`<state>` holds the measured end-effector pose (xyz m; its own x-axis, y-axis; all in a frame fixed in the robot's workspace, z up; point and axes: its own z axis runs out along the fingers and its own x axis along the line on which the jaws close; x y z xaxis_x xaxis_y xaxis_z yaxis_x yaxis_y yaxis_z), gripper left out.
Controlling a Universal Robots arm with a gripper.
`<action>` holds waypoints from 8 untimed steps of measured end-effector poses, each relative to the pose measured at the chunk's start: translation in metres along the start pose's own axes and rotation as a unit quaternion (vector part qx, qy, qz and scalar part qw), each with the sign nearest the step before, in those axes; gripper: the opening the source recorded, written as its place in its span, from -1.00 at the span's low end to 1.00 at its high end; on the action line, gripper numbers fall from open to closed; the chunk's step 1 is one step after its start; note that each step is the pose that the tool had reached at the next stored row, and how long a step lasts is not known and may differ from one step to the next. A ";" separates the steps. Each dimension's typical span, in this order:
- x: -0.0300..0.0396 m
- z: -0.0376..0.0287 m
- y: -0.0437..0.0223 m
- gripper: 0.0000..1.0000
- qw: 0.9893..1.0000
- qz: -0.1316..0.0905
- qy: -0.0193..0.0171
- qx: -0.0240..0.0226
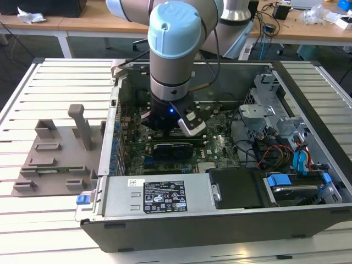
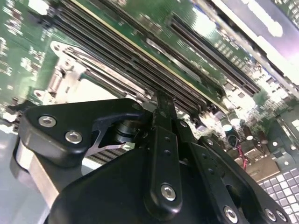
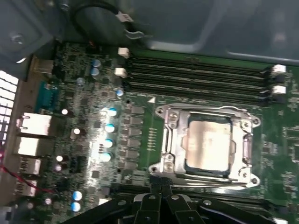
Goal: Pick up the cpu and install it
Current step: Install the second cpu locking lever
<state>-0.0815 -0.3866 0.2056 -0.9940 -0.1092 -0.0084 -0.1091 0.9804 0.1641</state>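
The arm reaches down into an open computer case (image 1: pixel 308 110) that lies on a slatted white table (image 1: pixel 55 77). Its gripper (image 3: pixel 161 192) hangs low over the green motherboard (image 3: pixel 84 135). In both wrist views the two black fingers (image 2: pixel 163 121) are pressed together at the tips with nothing between them.

In the first wrist view the cpu (image 3: pixel 209 142) sits in the silvery socket frame (image 3: pixel 170 135) on the motherboard, its grey metal top showing through the frame's opening. The fingertips stand just beside the frame's edge, apart from the chip itself. A row of black memory slots (image 3: pixel 196 77) runs along the far side of the socket from the gripper.

In the exterior view a long black expansion card (image 1: pixel 173 147) lies across the board just near of the gripper, and a grey power supply with a label (image 1: pixel 159 195) fills the case's near side. On the exterior view's left a grey fixture with upright pegs (image 1: pixel 55 154) rests on the table.
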 end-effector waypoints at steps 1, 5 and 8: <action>0.0018 0.0005 0.0001 -0.79 1.000 0.000 0.000 -0.001; 0.0036 0.0020 0.0018 -0.79 1.000 -0.003 0.000 -0.003; 0.0034 0.0043 0.0034 -0.79 1.000 -0.004 0.000 -0.003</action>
<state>-0.0854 -0.3829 0.2019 -0.9930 -0.1178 -0.0090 -0.1176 0.9782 0.1709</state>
